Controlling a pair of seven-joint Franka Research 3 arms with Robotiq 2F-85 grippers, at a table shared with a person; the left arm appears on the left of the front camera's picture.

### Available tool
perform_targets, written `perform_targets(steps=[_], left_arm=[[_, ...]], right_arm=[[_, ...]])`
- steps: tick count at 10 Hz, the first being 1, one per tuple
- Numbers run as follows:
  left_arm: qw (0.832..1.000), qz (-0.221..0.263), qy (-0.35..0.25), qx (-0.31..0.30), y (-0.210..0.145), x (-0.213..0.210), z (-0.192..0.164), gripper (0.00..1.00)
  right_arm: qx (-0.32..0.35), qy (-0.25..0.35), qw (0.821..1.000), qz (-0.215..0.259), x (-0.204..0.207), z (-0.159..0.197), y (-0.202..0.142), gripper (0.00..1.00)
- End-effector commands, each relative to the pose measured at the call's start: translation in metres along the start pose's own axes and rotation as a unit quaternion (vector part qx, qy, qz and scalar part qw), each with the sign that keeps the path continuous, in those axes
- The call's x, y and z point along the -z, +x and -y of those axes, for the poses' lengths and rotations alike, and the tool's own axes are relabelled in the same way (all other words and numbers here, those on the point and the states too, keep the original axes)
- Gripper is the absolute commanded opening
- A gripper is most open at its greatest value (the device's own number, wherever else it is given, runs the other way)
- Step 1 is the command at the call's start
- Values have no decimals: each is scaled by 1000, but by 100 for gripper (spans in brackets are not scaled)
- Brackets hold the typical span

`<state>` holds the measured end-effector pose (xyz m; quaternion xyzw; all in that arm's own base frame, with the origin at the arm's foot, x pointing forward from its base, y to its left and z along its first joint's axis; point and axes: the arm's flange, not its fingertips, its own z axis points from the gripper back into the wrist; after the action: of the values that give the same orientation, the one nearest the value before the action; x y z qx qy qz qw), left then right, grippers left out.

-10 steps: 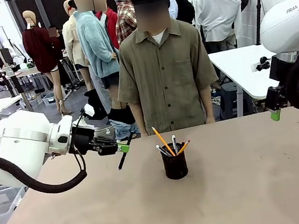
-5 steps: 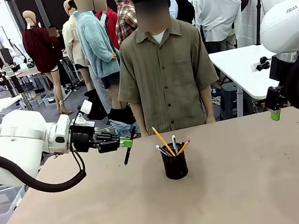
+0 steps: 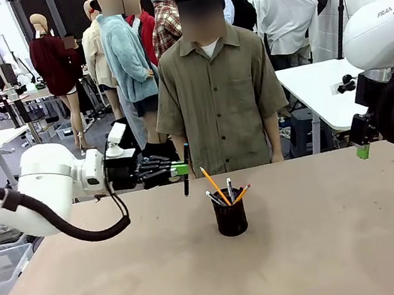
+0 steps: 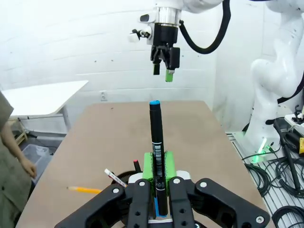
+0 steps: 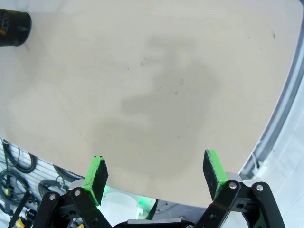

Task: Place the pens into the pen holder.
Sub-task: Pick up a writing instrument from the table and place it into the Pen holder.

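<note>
The left end effector (image 3: 180,169) hangs above the brown worktop (image 3: 336,245), up and to the left of the pen holder (image 3: 231,218), pinching a dark pen (image 3: 185,171) between its green pads. In the front view that pen stands nearly upright, its body dropping below the pads, clear of the worktop and apart from the holder. In the left wrist view the same pen (image 4: 156,161) runs straight out between the closed fingers (image 4: 141,199), with a blue cap at its far end and a white barcode label along the barrel.

The pen holder, a small black cup, stands on the worktop near the middle, in front of the person in the olive shirt (image 3: 217,90). Several pens lean inside it: an orange pencil (image 3: 214,185) tilted left, a shorter one (image 3: 242,193) tilted right, and a couple of darker or pale sticks between them (too thin to tell apart).

The right end effector (image 3: 363,152) sits off at the right edge, well apart from the holder, raised over the worktop. In the right wrist view its green pads (image 5: 97,172) are spread wide with nothing between them, and the holder (image 5: 14,28) peeks in at the top left corner
</note>
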<state>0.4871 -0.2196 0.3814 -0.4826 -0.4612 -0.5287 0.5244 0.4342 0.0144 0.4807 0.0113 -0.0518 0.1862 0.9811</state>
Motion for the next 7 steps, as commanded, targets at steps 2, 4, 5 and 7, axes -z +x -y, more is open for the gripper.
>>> perform_targets(steps=[2, 4, 5, 7], left_arm=[[1000, 19, -1, 16, -4, 31, -21, 0], [1000, 18, -5, 17, -11, 48, -32, 0], [999, 24, -10, 20, -17, 55, -38, 0], [999, 47, -12, 10, -24, 66, -49, 0]], right_arm=[[1, -2, 1000, -6, -2, -1, 1, 100], [1, -2, 1000, -6, -2, -1, 1, 100], [1, -2, 1000, -6, -2, -1, 1, 100], [1, -2, 1000, -6, -2, -1, 1, 100]])
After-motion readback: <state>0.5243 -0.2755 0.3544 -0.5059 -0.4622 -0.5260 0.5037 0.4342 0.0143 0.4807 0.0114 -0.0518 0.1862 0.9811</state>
